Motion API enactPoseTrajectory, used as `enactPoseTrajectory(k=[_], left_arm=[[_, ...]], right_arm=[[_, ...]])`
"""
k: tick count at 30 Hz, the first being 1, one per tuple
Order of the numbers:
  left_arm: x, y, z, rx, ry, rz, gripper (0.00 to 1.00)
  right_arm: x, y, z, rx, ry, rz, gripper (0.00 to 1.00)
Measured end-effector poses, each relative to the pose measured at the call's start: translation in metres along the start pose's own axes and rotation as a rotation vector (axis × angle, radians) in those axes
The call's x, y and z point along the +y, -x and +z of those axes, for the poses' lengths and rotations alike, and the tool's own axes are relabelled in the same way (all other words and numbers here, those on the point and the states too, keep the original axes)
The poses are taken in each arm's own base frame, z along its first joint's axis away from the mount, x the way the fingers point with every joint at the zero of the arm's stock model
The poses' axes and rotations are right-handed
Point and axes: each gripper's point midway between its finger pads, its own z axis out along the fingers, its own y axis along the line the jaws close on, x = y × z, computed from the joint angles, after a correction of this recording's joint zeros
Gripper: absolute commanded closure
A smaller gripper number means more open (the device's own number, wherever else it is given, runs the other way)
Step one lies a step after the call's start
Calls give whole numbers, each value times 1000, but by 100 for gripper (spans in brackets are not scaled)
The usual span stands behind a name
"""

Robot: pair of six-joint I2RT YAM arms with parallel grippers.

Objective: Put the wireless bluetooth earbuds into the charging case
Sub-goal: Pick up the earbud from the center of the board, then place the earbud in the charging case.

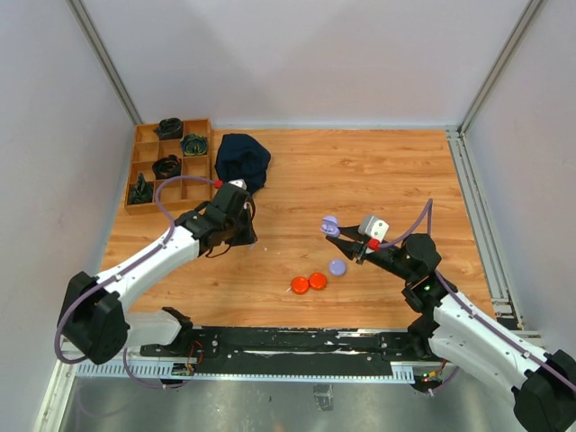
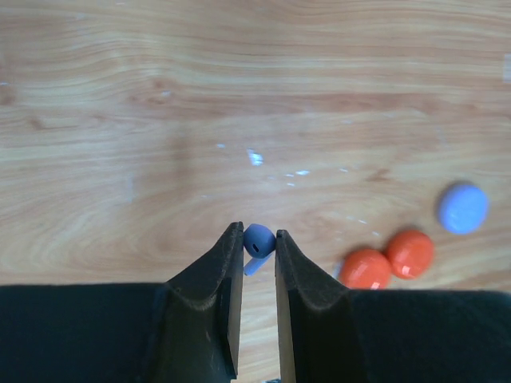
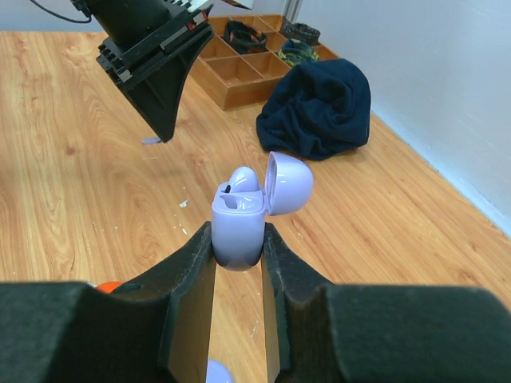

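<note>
- The left pincer (image 2: 258, 234) pinches a lavender earbud (image 2: 258, 239) between its tips.
- The right pincer (image 3: 238, 231) grips the lavender charging case (image 3: 237, 227), lid open, with a second earbud (image 3: 242, 177) seated inside.

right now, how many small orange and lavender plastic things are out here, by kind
orange round plastic discs: 2
lavender round plastic disc: 1
lavender plastic earbuds: 2
lavender open plastic charging case: 1
total: 6
</note>
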Motion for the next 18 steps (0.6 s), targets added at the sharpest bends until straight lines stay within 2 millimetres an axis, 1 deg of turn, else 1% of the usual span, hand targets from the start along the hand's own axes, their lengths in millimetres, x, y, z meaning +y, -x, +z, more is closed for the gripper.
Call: enactPoseTrajectory(k=[6,13,18], left_arm=[[-50,11,-31,-104,-170,-10,86],[-100,25,-71,-221,-369,-34,86],[-136,28,-98,-291,-502,-41,86]], right_arm=[[2,9,7,-32,18,2,94],[2,20,12,-75,25,-5,93],[0,26,15,-104,21,0,93]])
